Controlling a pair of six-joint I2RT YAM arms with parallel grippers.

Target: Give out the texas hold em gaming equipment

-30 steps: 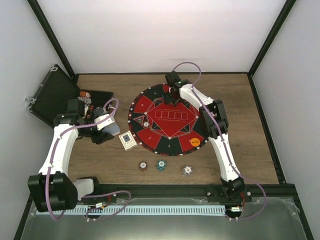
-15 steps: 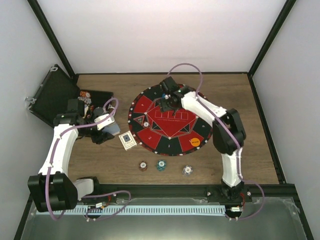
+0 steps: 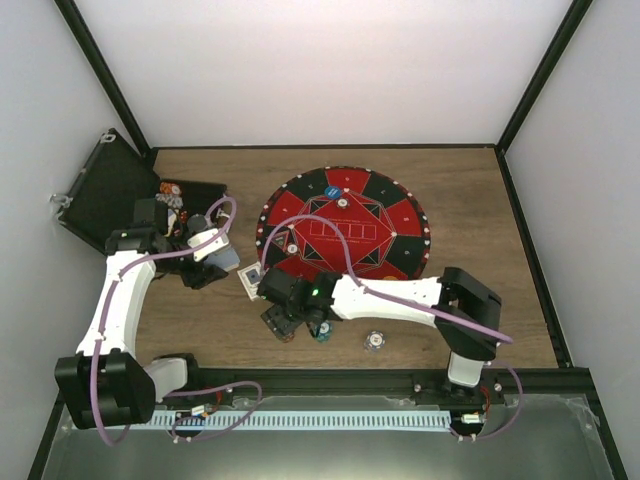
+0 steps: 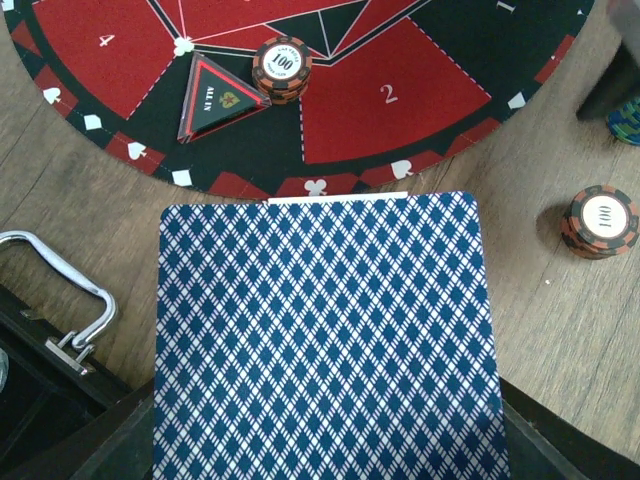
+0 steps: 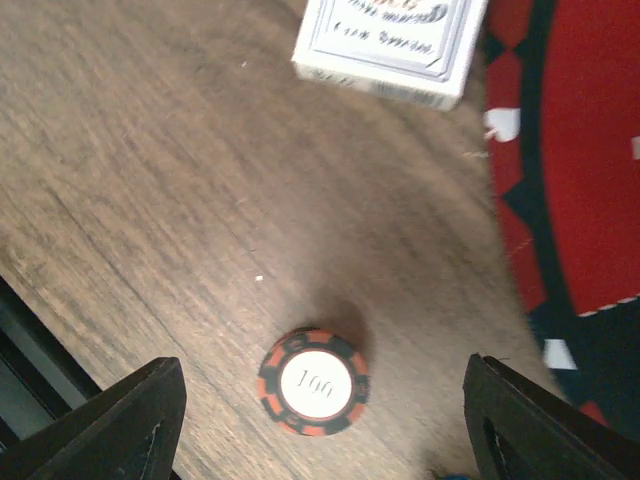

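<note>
Wooden tabletop (image 3: 480, 300): right gripper (image 5: 320, 405), jaws spread, is hovering over the orange-and-black 100 poker chip stack (image 5: 314, 381) at 7 o'clock of the round red-and-black mat (image 3: 380, 215), having swung from 12 o'clock; pickup probably follows. Left gripper (image 3: 218, 262) is clamping a deck of blue diamond-backed cards (image 4: 325, 340).

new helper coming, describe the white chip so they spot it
Find the round red-and-black mat. On the wooden table at its near side lie three chips; the white chip is rightmost. The teal chip and brown-orange chip are darker.

Cards (image 4: 320, 340): blue diamond backs up. 100 chip (image 5: 313, 381): orange-black, flat on tabletop (image 5: 150, 200). White chip (image 3: 373, 341): flat too.
</note>
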